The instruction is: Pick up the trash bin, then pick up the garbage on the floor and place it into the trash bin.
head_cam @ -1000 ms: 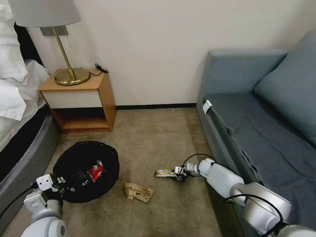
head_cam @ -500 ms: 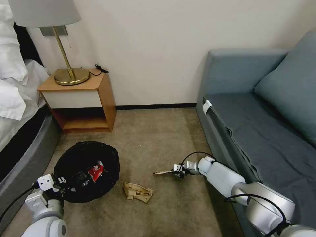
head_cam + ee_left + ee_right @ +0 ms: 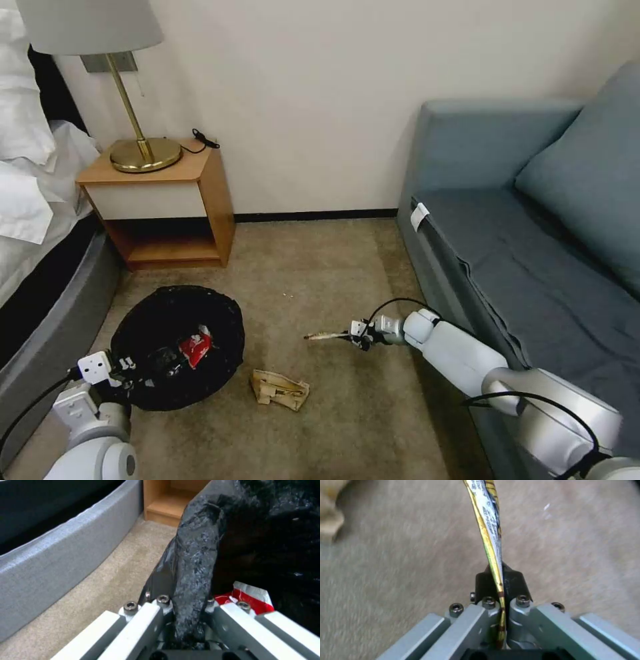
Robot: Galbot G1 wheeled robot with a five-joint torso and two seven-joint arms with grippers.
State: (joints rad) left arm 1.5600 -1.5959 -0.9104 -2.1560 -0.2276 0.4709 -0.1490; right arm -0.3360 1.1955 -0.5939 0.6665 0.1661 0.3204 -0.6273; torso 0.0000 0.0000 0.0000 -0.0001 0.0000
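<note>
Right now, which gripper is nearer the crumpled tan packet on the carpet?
Right, clearly. The right gripper, shut on the flat wrapper, hangs beyond the crumpled tan packet, sofa side. The left gripper clamps the trash bin rim, bed side.

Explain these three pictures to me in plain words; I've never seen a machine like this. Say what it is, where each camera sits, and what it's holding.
This is a wheeled robot with two arms, each ending in a two-fingered gripper. The wide picture comes from a camera on its head, looking down at a carpet floor between a bed and a sofa. The other two come from cameras on its wrists.

The left gripper is shut on the rim of a trash bin lined with a black bag; a red wrapper lies inside. The right gripper pinches a flat wrapper by one end, held above the carpet. A crumpled paper packet lies on the floor beside the bin.
</note>
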